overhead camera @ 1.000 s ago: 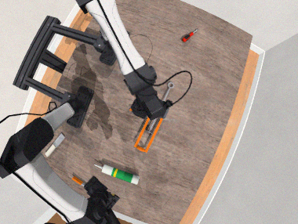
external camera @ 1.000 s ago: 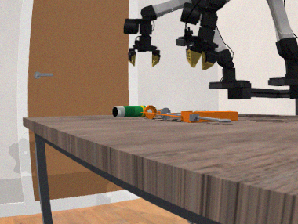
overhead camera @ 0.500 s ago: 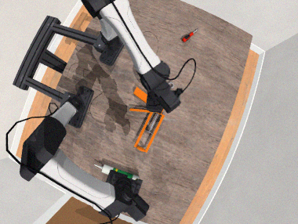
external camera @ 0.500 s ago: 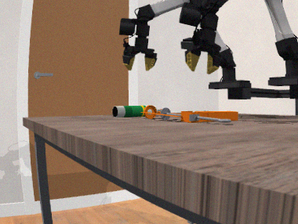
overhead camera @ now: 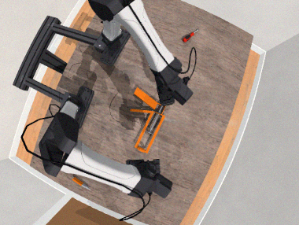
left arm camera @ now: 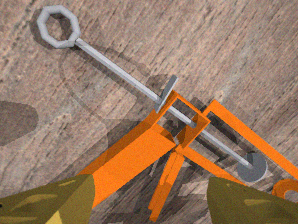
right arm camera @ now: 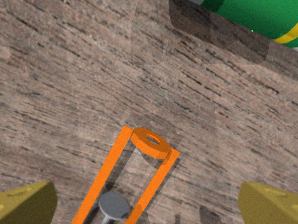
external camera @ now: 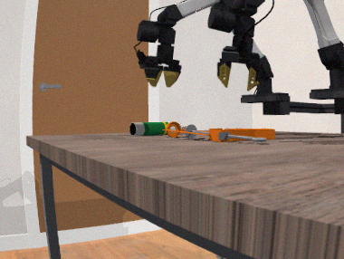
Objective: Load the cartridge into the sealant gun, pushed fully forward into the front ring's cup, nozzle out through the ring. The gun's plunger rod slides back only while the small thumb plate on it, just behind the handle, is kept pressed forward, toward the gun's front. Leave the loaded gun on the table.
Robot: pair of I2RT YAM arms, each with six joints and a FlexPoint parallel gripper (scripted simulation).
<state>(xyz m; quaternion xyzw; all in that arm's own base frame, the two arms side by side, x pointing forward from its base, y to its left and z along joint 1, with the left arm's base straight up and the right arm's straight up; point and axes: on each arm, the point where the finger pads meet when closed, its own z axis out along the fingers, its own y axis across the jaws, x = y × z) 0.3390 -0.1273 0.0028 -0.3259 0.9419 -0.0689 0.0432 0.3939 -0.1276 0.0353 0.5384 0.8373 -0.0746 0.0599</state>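
"Brown door (external camera: pixel 97 54) behind, pale walls, wood-look worktop (overhead camera: pixel 212 90) (external camera: pixel 113 156) (left arm camera: pixel 240 45) (right arm camera: pixel 65 80). Top view first: where's the gun?"

"Sealant gun (overhead camera: pixel 156 134) (external camera: pixel 262 133) (left arm camera: pixel 127 162) (right arm camera: pixel 102 180) lies btwn the two pincers. L pincer (overhead camera: pixel 167 97) (external camera: pixel 238 86) (left arm camera: pixel 151 200) is over by its handle end, R pincer (overhead camera: pixel 144 162) (external camera: pixel 162 82) (right arm camera: pixel 147 202) off past its front end. Red screwdriver (overhead camera: pixel 189 37) well apart from L pincer; orange-handled tool (overhead camera: pixel 78 182) out by R pincer's arm."

"Exterior?"

"Both pincers up above the worktop, tips apart, nothing held. Cartridge (external camera: pixel 155 129) (right arm camera: pixel 262 15) on its side, below R pincer, beyond the gun's front. Not in the gun."

"L wrist cam?"

"L pincer partway open, nothing btwn fingers. Ahead of it: plunger rod (left arm camera: pixel 117 69) w/ pull ring (left arm camera: pixel 42 27) at the far end, tilted thumb plate (left arm camera: pixel 167 94) just behind the handle. Rod's disc (left arm camera: pixel 252 167) (right arm camera: pixel 114 205) sits inside the frame, nearer the other finger. Can't tell if the plate's touching the handle."

"And R wrist?"

"R pincer wide open, empty. Front ring (right arm camera: pixel 142 146) ahead, btwn the finger lines; cartridge farther out at the corner, partly cut off, apart from the ring. Nozzle n/v."

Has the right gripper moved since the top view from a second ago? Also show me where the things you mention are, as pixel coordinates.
Yes. In the top view, the right gripper (overhead camera: pixel 143 162) (external camera: pixel 162 84) (right arm camera: pixel 148 190) has moved closer to the unmoved sealant gun (overhead camera: pixel 156 134) (external camera: pixel 260 133) (left arm camera: pixel 125 162) (right arm camera: pixel 104 175).
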